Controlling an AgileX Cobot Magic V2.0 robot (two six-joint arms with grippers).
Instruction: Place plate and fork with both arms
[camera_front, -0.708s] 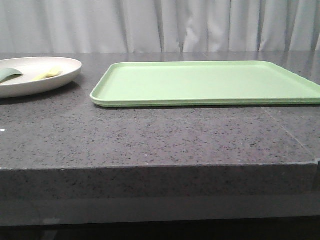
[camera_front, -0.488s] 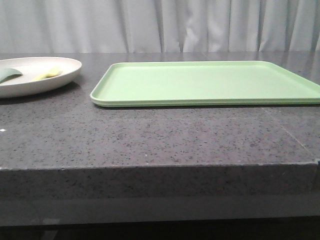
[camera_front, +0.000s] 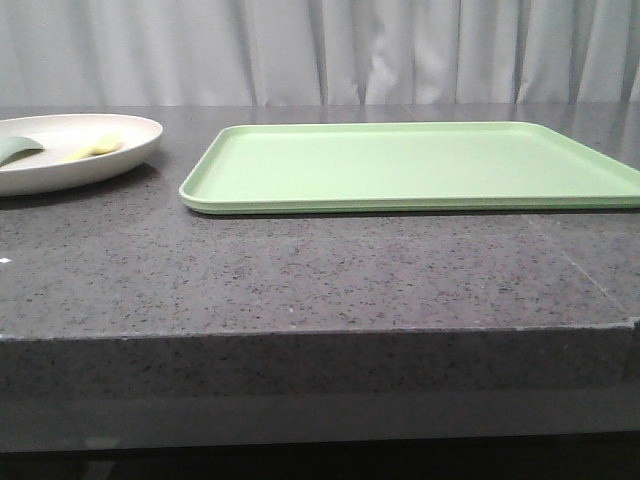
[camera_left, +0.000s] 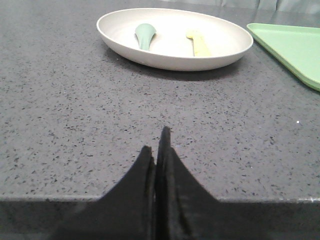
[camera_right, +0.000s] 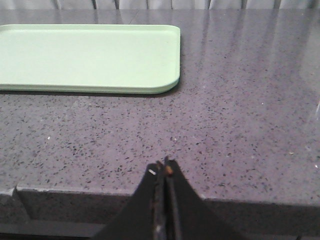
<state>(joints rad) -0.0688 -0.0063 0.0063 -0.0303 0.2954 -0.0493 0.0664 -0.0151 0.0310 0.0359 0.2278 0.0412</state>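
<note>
The cream-white plate (camera_front: 120, 150) (camera_left: 220, 52) rests on the dark speckled counter at the far left of the front view. Inside it lie the pale-yellow fork (camera_front: 92, 150) (camera_left: 199, 45) and a grey-green utensil (camera_front: 18, 148) (camera_left: 144, 36). My left gripper (camera_left: 157, 145) is shut and empty, low at the counter's near edge, well short of the plate. My right gripper (camera_right: 164, 167) is also shut with nothing in it, at the near edge in front of the tray's right end. Neither gripper shows in the front view.
A flat light-green tray (camera_front: 410, 165) (camera_right: 90, 57) (camera_left: 295, 47) lies right of the plate with nothing on it. A grey curtain hangs behind the counter. The counter's front edge (camera_front: 320, 335) runs just below both grippers.
</note>
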